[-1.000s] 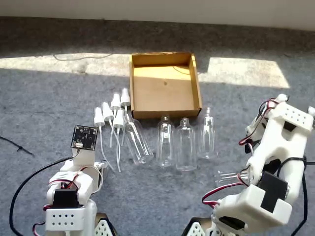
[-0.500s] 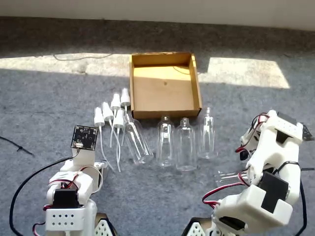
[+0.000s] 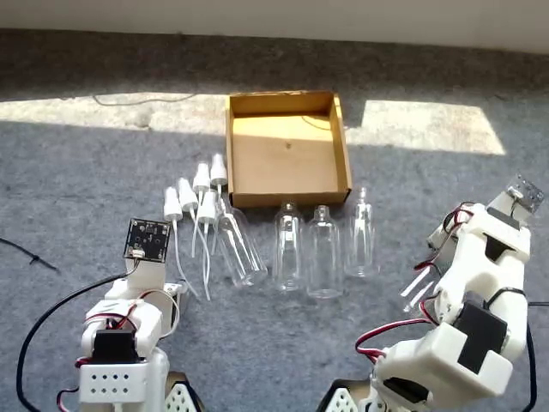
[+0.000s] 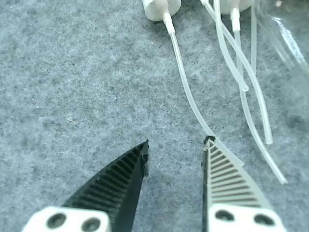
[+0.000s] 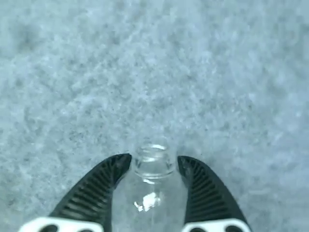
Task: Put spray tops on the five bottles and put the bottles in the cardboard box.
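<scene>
The cardboard box (image 3: 288, 163) is brown, spray tops (image 3: 172, 203) white, bottles (image 3: 323, 251) clear, carpet (image 3: 86, 189) grey.

the box (image 3: 287, 163) lies at the far middle of the carpet (image 3: 86, 189). just before its near wall three bottles (image 3: 323, 253) sit in a row, side by side. a fourth bottle (image 3: 238, 245) is just left of them, slanted, its neck among the tops (image 3: 196, 196). these five tops cluster left of the box's near left corner, their tubes trailing nearward. the left gripper (image 4: 176, 143) hangs over the carpet by the tube ends. right of the row, apart from it, a fifth bottle (image 3: 419, 287) sits between the fingers of the right gripper (image 5: 154, 162).
</scene>
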`<state>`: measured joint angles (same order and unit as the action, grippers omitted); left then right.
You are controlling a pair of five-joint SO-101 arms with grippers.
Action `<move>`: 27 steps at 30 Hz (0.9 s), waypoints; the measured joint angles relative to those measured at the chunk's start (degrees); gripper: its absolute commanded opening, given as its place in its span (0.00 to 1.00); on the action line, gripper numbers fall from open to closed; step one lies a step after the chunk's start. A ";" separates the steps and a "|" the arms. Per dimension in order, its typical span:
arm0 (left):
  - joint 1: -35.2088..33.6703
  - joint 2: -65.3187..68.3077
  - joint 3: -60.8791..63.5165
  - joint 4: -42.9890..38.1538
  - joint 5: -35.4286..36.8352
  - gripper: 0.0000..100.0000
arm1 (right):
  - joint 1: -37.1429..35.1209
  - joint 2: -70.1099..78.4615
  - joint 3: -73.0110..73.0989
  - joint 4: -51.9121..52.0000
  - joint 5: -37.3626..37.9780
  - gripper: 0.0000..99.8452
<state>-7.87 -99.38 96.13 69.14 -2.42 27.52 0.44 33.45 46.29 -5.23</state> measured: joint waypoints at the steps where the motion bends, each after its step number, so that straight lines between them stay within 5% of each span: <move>1: 0.00 0.00 0.00 0.00 0.00 0.18 | 0.18 0.00 0.00 -0.70 3.34 0.04; 13: 0.00 0.00 0.00 0.00 0.00 0.18 | -5.45 11.16 -17.23 -2.73 30.95 0.05; 27: 0.00 0.00 0.00 0.00 0.00 0.18 | -7.21 16.09 -27.87 5.89 32.44 0.23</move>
<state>-7.87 -99.38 96.13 69.14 -2.42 20.31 16.53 5.58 52.18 27.21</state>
